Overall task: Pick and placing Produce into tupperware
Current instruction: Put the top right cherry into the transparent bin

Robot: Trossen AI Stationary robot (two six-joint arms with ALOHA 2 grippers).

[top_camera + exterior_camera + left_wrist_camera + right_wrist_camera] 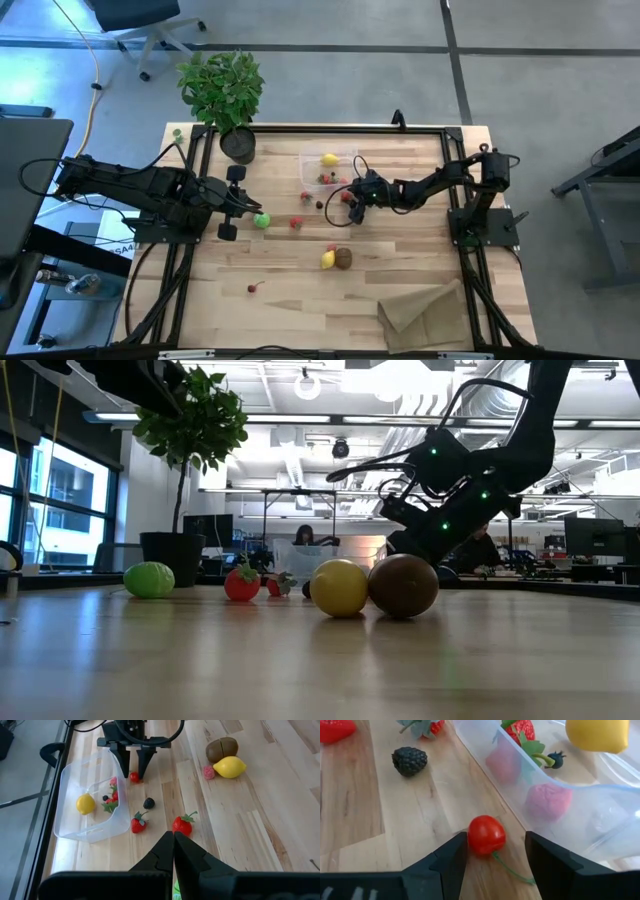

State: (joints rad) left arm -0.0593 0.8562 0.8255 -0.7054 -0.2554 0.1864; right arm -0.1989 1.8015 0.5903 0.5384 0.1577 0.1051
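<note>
I hold the right gripper [492, 851] with fingers spread astride a cherry [486, 835] on the bench, just beside the tupperware [580, 815] wall. Risk: closing off-centre squirts it away. The left gripper [173, 851], fingers pressed together, waits left.

Open-plan office or lab, exposed ceiling ducts [400, 390], monitors [592, 538], office chair [140, 25]
</note>
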